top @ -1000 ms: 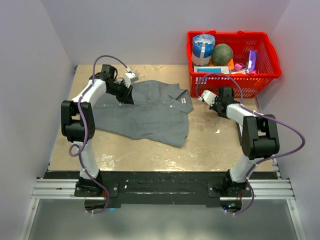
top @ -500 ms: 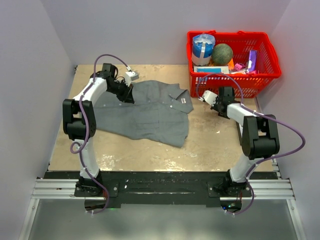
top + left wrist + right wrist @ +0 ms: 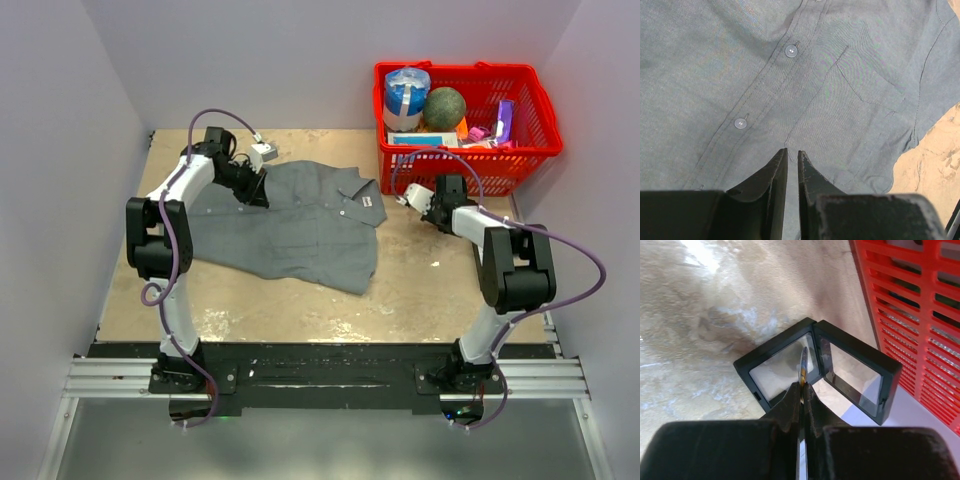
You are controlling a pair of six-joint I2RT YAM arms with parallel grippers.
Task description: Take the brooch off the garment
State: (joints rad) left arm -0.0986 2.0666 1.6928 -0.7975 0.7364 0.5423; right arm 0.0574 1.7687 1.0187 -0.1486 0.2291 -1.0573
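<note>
You had plain pale lilac walls closing three sides of a scuffed tan tabletop, an aluminium rail along its near edge, under even light.

The tabletop is a tan board, scuffed and blotched with paler patches, most of them toward the near edge. A grey shirt lies spread flat over its left and middle part, collar toward the far right and the body reaching left. At the far right corner stands a red plastic basket, its slatted wall facing the board. Just beside that wall, in the right wrist view, a black hinged case with clear panes lies opened out on the surface. A small white scrap lies alone on the bare board, nearer than the basket. A black plate runs along the near edge.
</note>
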